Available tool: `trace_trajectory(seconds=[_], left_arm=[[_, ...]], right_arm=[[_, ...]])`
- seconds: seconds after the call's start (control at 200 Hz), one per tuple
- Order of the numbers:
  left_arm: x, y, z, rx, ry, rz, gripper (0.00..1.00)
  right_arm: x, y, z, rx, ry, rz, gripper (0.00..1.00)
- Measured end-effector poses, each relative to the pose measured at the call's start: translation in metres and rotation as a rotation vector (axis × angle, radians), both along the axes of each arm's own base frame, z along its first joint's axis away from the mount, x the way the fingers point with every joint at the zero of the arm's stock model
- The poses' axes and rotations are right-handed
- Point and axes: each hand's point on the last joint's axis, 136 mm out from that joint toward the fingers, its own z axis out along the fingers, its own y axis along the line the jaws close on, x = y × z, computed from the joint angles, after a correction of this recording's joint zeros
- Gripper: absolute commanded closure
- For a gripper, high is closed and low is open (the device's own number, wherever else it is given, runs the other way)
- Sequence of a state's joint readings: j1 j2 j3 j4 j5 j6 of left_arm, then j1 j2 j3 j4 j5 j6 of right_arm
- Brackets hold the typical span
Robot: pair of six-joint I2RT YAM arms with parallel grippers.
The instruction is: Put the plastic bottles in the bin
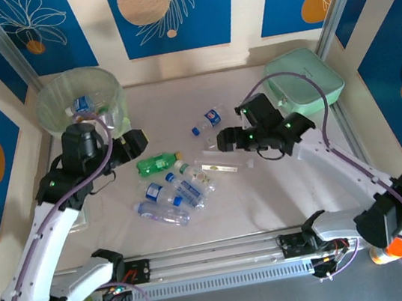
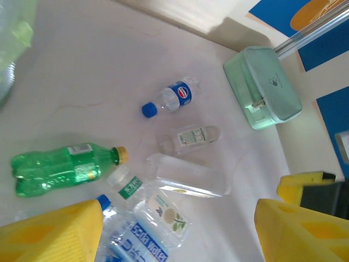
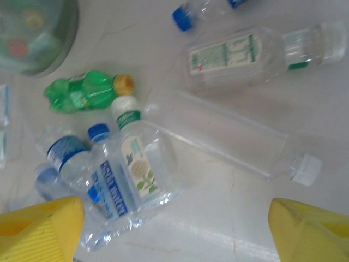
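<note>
Left arm (image 1: 42, 227) and right arm (image 1: 340, 167) bend inward from the near edge to mid-table. The left gripper (image 1: 139, 140) and right gripper (image 1: 222, 142) are both spread wide and empty. Between them lie one green plastic bottle (image 1: 156, 162) and about seven clear plastic bottles (image 1: 172, 198). Far left is the round translucent bin (image 1: 112, 88), with more bottles inside.

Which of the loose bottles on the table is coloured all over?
The green bottle with the yellow cap, lying on its side; the rest on the table are clear plastic.

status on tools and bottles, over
Left tool open, right tool open, both empty. Bottles loose on table, some in bin. Case far right, apart from them.
</note>
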State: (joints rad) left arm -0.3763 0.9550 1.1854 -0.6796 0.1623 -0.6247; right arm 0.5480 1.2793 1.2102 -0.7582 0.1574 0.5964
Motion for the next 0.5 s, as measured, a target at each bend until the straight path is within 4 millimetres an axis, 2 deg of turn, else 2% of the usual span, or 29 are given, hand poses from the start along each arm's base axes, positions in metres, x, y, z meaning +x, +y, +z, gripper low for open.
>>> trace_trajectory(seconds=[0.1,0.21,0.355,0.5], left_arm=[[-0.009,0.012,0.001,0.021,-0.054,0.030,0.27],[-0.015,0.022,-0.009,0.043,-0.067,0.065,0.27],[-0.016,0.025,-0.028,0.050,-0.068,0.080,0.27],[-0.016,0.018,-0.052,0.061,-0.045,0.055,0.27]], right_arm=[[0.034,-0.002,0.004,0.002,0.027,-0.116,0.14],[0.076,-0.006,0.000,0.031,0.078,-0.258,0.14],[0.127,-0.013,-0.029,0.054,0.198,-0.449,0.16],[0.164,-0.013,-0.066,0.063,0.302,-0.559,0.16]])
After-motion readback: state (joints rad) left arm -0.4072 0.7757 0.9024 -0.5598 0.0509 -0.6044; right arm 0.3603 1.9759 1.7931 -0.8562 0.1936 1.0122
